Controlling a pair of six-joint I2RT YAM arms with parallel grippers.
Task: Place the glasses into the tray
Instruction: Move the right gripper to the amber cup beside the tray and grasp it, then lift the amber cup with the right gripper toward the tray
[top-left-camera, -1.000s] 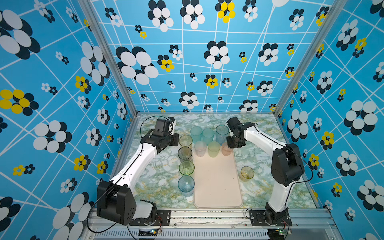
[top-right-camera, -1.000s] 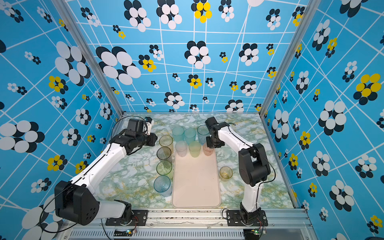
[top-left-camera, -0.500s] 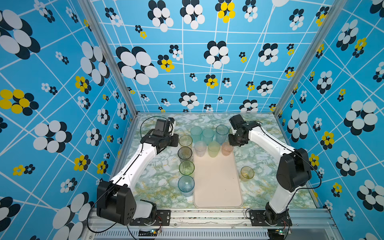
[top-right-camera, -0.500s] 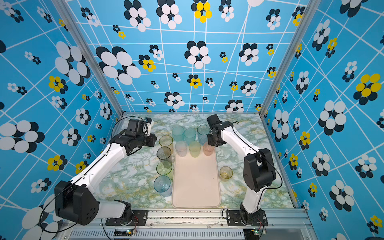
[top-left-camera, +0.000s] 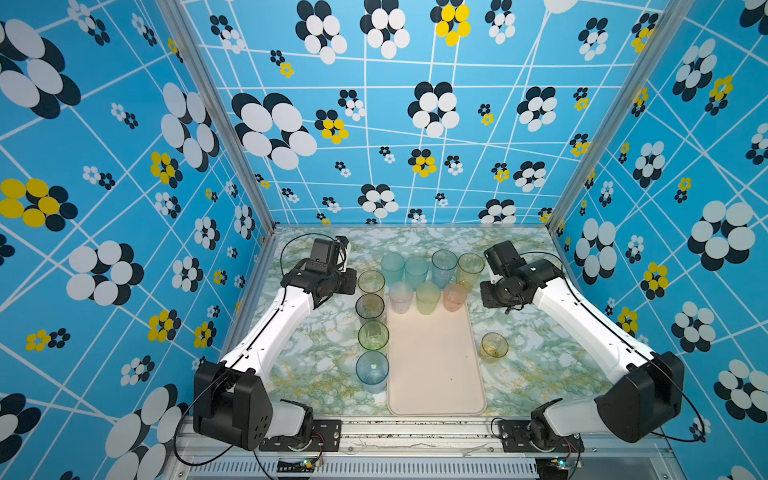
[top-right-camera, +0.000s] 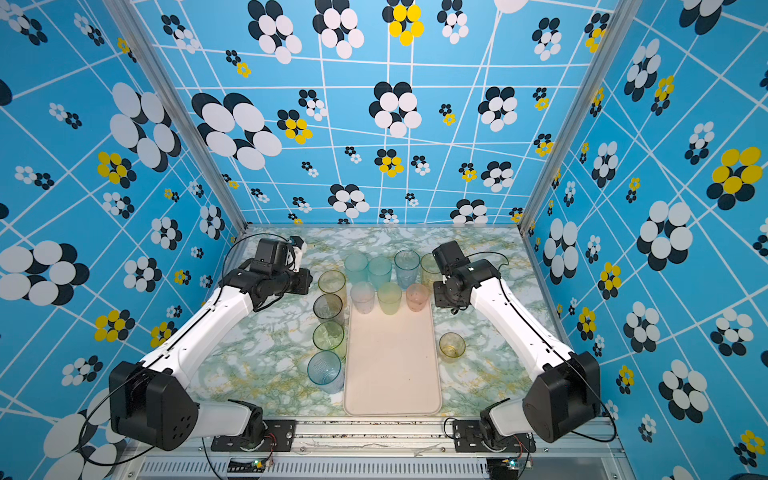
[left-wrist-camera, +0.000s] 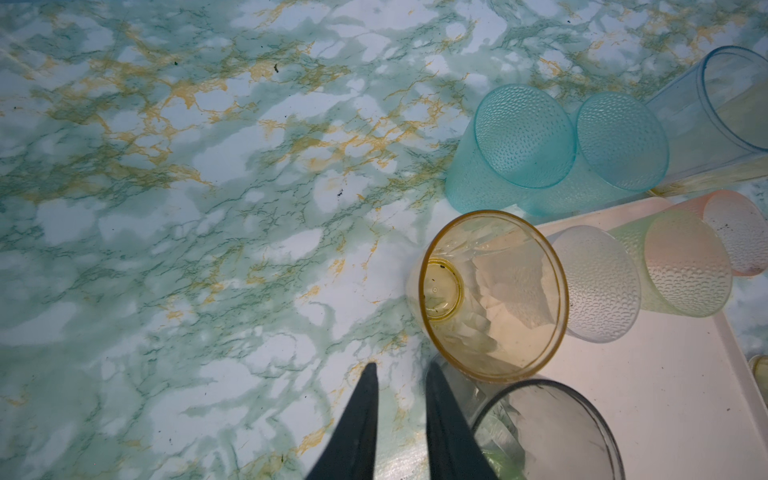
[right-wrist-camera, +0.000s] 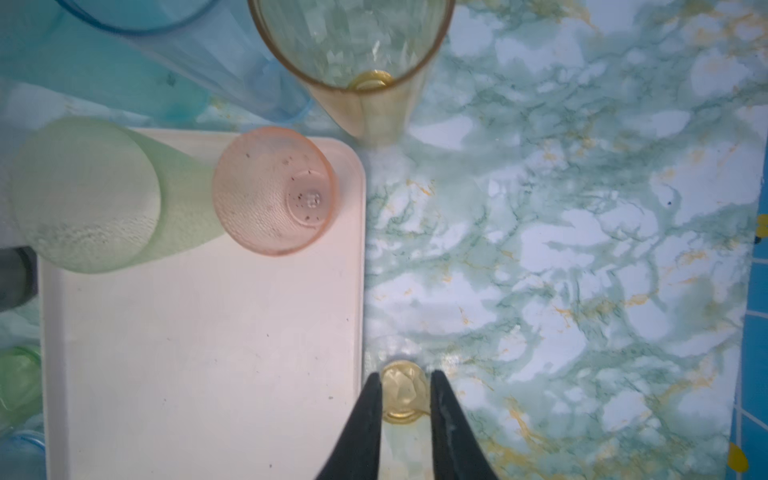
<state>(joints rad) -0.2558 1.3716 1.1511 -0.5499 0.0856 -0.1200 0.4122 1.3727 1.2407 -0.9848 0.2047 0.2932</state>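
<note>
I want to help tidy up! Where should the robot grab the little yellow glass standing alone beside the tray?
The short amber glass stands upright with its mouth open, clear of the tray. Probably best to pinch its rim wall from straight above, gripping inside and outside, since nothing crowds its top.

Both top views look from high over the front rail (top-left-camera: 415, 434), down and toward the back wall (top-left-camera: 415, 145), taking in the whole table (top-left-camera: 324, 374) from afar. Each wrist camera hangs close above that table, facing steeply down, one to either side of the tray (left-wrist-camera: 665, 395). Both share its far end and the pink glass (right-wrist-camera: 272, 189) on it.
</note>
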